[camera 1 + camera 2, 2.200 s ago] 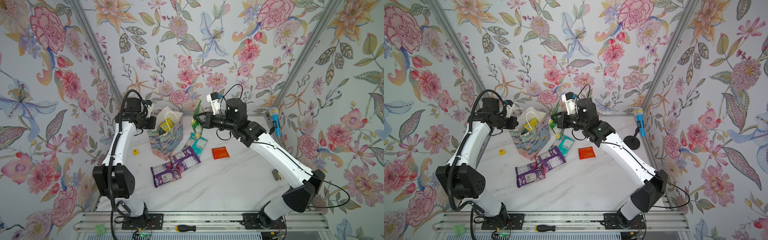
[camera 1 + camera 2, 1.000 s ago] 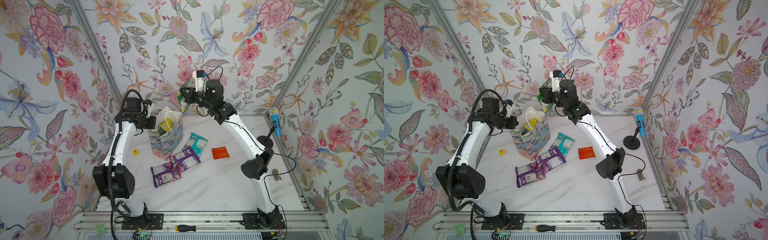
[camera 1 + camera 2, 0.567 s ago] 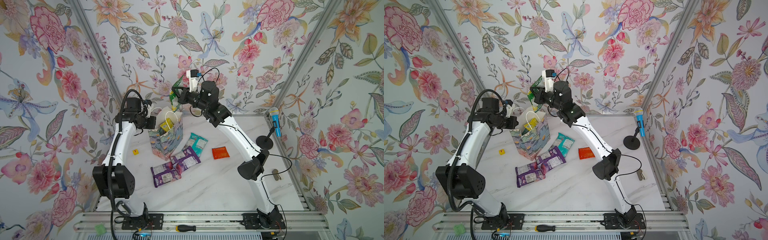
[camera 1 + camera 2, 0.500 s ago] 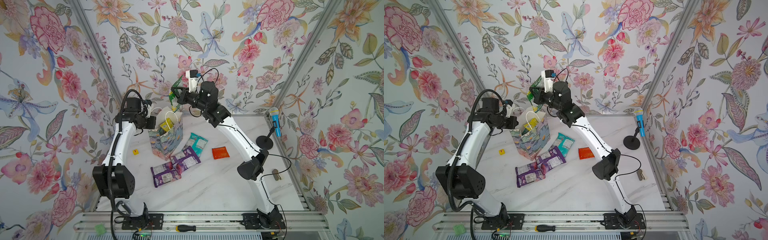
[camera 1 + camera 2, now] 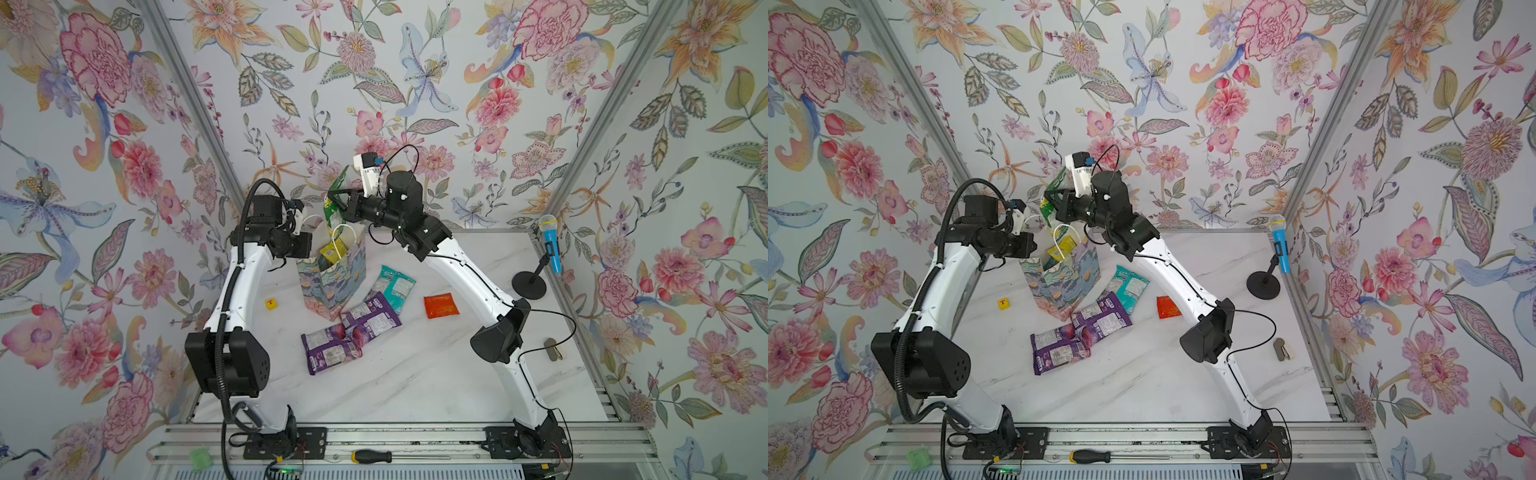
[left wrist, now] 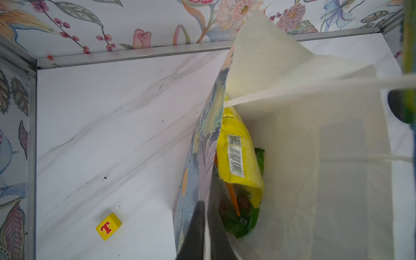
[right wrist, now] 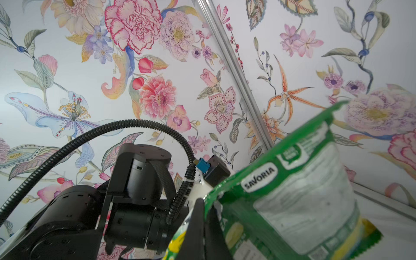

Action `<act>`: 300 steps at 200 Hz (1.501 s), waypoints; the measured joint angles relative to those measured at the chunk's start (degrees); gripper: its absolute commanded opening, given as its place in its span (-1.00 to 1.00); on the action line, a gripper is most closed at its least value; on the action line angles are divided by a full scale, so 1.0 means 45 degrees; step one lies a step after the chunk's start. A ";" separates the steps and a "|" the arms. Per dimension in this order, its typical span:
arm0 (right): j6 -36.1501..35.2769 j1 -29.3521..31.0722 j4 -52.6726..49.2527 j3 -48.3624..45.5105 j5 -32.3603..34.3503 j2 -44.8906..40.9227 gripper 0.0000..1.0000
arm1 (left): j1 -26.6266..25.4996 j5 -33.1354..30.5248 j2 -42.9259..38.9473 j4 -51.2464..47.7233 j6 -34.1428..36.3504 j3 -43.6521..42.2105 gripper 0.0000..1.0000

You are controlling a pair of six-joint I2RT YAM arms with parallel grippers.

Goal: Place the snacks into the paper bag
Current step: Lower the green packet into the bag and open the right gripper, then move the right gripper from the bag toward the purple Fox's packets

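Though illegible overhead, green pouch [image 7: 304,191] reads SAVORIA.

Lab-style robot booth: floral-wallpaper walls [image 5: 124,104], marble-look tabletop [image 5: 415,374], aluminium mounting rail [image 5: 415,440] at front (screwdriver [image 5: 371,456] lying on it).

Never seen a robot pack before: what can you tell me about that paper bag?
The paper bag stands upright on the table, mouth open: white inside, painted blue-green with orange spots outside, white cord handles. The left gripper, shut, pinches its side wall. A yellow pouch leans inside against that wall.
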 measured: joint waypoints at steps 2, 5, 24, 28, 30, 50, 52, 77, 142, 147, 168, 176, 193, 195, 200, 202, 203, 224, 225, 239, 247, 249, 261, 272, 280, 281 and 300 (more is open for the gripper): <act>-0.0010 0.0015 0.0000 -0.0049 -0.0019 -0.0010 -1.00 | 0.0000 0.0000 0.0000 -0.0005 0.0000 0.0000 -0.88; -0.0019 0.0044 -0.0029 -0.0121 -0.0049 -0.0015 -1.00 | 0.0000 0.0000 0.0000 -0.0005 0.0000 0.0000 -0.88; -0.0029 0.0155 -0.0189 -0.0544 -0.0121 -0.0044 -1.00 | 0.0000 0.0000 0.0000 0.0000 0.0000 0.0000 -0.88; -0.0024 0.0170 -0.0248 -0.0593 -0.0141 -0.0044 -1.00 | 0.0000 0.0000 0.0000 0.0000 0.0000 0.0000 -0.88; -0.0029 0.0185 -0.0277 -0.0636 -0.0146 -0.0044 -1.00 | 0.0000 0.0000 0.0000 -0.0005 0.0000 0.0000 -0.88; -0.0034 0.0287 -0.0685 -0.0845 -0.0214 -0.0044 -1.00 | 0.0000 0.0000 0.0000 0.0000 0.0000 0.0000 -0.88; -0.0034 0.0291 -0.0704 -0.0850 -0.0214 -0.0044 -1.00 | 0.0000 0.0000 0.0000 -0.0005 0.0000 0.0000 -0.88; -0.0039 0.0393 -0.0899 -0.0865 -0.0340 -0.0044 -1.00 | 0.0000 0.0000 0.0000 -0.0005 0.0000 0.0000 -0.88; -0.0121 0.0500 -0.1020 -0.0971 -0.0330 -0.0044 -1.00 | 0.0000 0.0000 0.0000 0.0015 0.0000 -0.0034 -0.88; -0.0121 0.0495 -0.1039 -0.0981 -0.0330 -0.0044 -1.00 | 0.0000 0.0000 0.0000 0.0015 0.0000 -0.0029 -0.88; -0.0102 0.0495 -0.1054 -0.0981 -0.0330 -0.0044 -0.63 | 0.0000 0.0000 0.0000 0.0049 0.0000 -0.0034 -0.88; -0.0155 0.0495 -0.1035 -0.0981 -0.0335 -0.0044 -0.47 | 0.0000 0.0000 0.0000 0.0073 0.0000 -0.0034 -0.88; -0.0180 0.0466 -0.0981 -0.0991 -0.0325 -0.0053 -0.26 | 0.0000 0.0005 -0.0005 0.0092 0.0000 -0.0053 -0.88; -0.0185 0.0461 -0.0967 -0.1030 -0.0321 -0.0073 -0.25 | 0.0000 0.0000 -0.0010 0.0087 0.0000 -0.0058 -0.88; -0.0209 0.0447 -0.0947 -0.1137 -0.0316 -0.0141 -0.22 | 0.0000 0.0000 -0.0010 0.0087 0.0000 -0.0063 -0.88; -0.0243 0.0442 -0.0942 -0.1200 -0.0311 -0.0170 -0.20 | 0.0000 0.0000 -0.0010 0.0092 0.0000 -0.0068 -0.88; -0.0262 0.0442 -0.0937 -0.1219 -0.0311 -0.0180 -0.20 | 0.0000 0.0000 -0.0015 0.0092 0.0000 -0.0068 -0.88; -0.0359 0.0335 -0.0923 -0.1948 -0.0185 -0.0699 -0.15 | 0.0000 0.0000 -0.0044 0.0097 0.0000 -0.0092 -0.88; -0.0359 0.0330 -0.0923 -0.1972 -0.0180 -0.0719 -0.15 | 0.0000 0.0000 -0.0049 0.0097 0.0000 -0.0092 -0.88; -0.0452 0.0219 -0.0899 -0.2545 -0.0049 -0.1185 -0.13 | 0.0000 0.0000 -0.0097 0.0092 0.0000 -0.0092 -0.88; -0.0515 0.0126 -0.0860 -0.2987 0.0019 -0.1574 -0.13 | 0.0000 0.0000 -0.0121 0.0087 0.0000 -0.0092 -0.88; -0.0534 0.0102 -0.0826 -0.3113 0.0063 -0.1681 -0.12 | 0.0000 0.0000 -0.0121 0.0092 0.0000 -0.0092 -0.88; -0.0656 -0.0049 -0.0709 -0.3910 0.0219 -0.2327 -0.12 | 0.0000 0.0000 -0.0151 0.0087 0.0000 -0.0092 -0.88; -0.0748 -0.0204 -0.0534 -0.4843 0.0330 -0.3075 -0.11 | 0.0000 0.0000 -0.0170 0.0092 0.0000 -0.0117 -0.88; -0.0797 -0.0345 -0.0350 -0.5605 0.0418 -0.3691 -0.10 | 0.0000 0.0000 -0.0170 0.0092 0.0000 -0.0117 -0.88; -0.0792 -0.0374 -0.0335 -0.5756 0.0452 -0.3803 -0.10 | 0.0000 0.0000 -0.0170 0.0097 0.0000 -0.0117 -0.88; -0.0879 -0.0811 0.0189 -0.8077 0.0738 -0.5464 -0.07 | 0.0000 0.0000 -0.0170 0.0092 0.0000 -0.0141 -0.88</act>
